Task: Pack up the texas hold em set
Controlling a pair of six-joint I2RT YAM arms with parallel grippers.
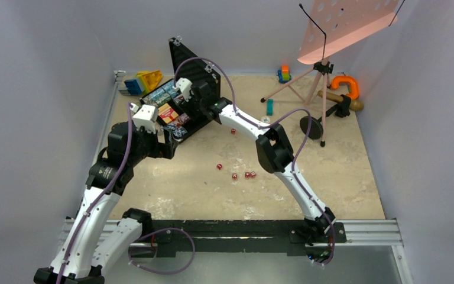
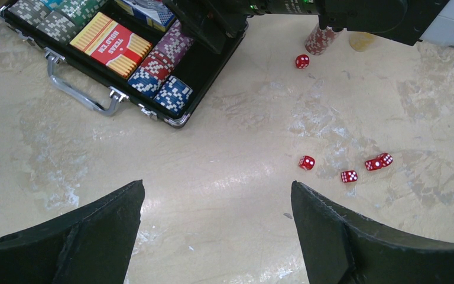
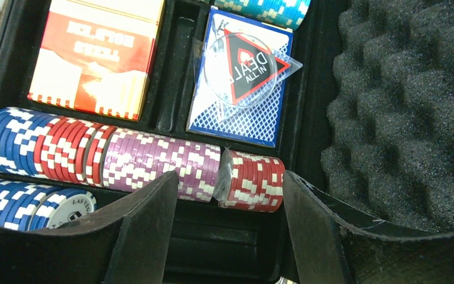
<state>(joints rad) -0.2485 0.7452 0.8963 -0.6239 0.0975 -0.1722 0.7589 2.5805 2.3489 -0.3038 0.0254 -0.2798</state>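
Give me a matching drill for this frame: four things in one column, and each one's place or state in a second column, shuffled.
Column A
1. red dice
2. orange-red card box
3. clear dealer button
4. left end effector

Column B
a. lying on the blue card deck
b. loose on the table, outside the case
c. open, above bare table
d. in a case compartment, beside the blue card deck

Pairs: 1-b, 2-d, 3-a, 4-c
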